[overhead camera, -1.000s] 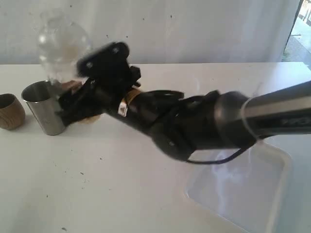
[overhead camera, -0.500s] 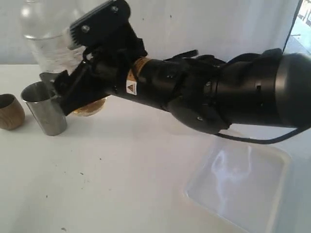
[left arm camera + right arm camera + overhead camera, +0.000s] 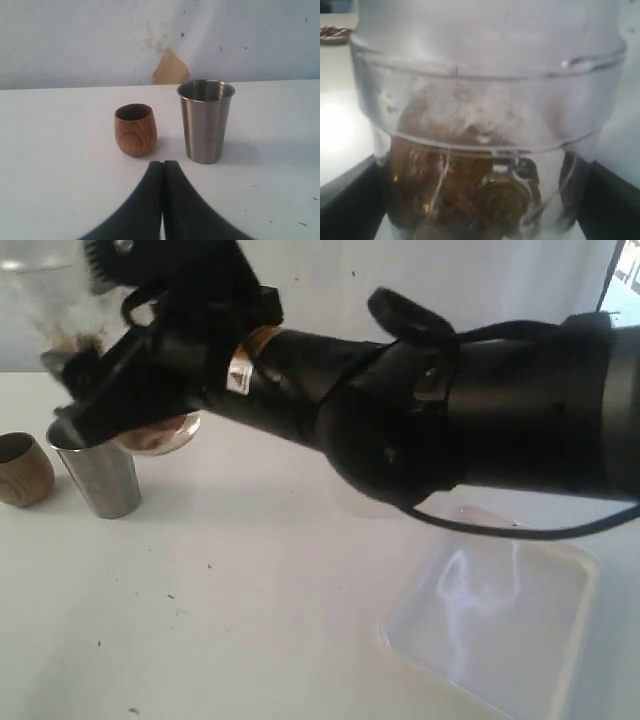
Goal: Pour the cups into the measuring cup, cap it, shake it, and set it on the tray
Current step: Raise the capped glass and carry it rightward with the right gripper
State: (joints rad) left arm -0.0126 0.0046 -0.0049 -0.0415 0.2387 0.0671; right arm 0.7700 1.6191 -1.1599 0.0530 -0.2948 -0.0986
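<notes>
My right gripper (image 3: 100, 400) reaches across to the far left and is shut on the measuring cup (image 3: 158, 435), held tilted above the table. The clear cup (image 3: 485, 115) fills the right wrist view, with brown contents (image 3: 470, 195) in its rounded bottom and a dark finger (image 3: 350, 200) on either side. Just below it stands the steel tumbler (image 3: 100, 475), with the brown wooden cup (image 3: 22, 468) to its left. The left wrist view shows both, wooden cup (image 3: 135, 129) and steel tumbler (image 3: 206, 122), upright beyond my shut, empty left gripper (image 3: 163, 165). The white tray (image 3: 560, 570) lies at the front right.
The thick black right arm (image 3: 450, 410) spans the upper half of the exterior view and hides the table behind it. A white wall (image 3: 75, 40) with a tan stain (image 3: 170, 67) runs along the far table edge. Small dark specks dot the white tabletop (image 3: 230, 620).
The right arm has swung upward and to the left with the measuring cup, whose top now leaves the picture at the upper left. The steel tumbler, wooden cup and tray have stayed put.
</notes>
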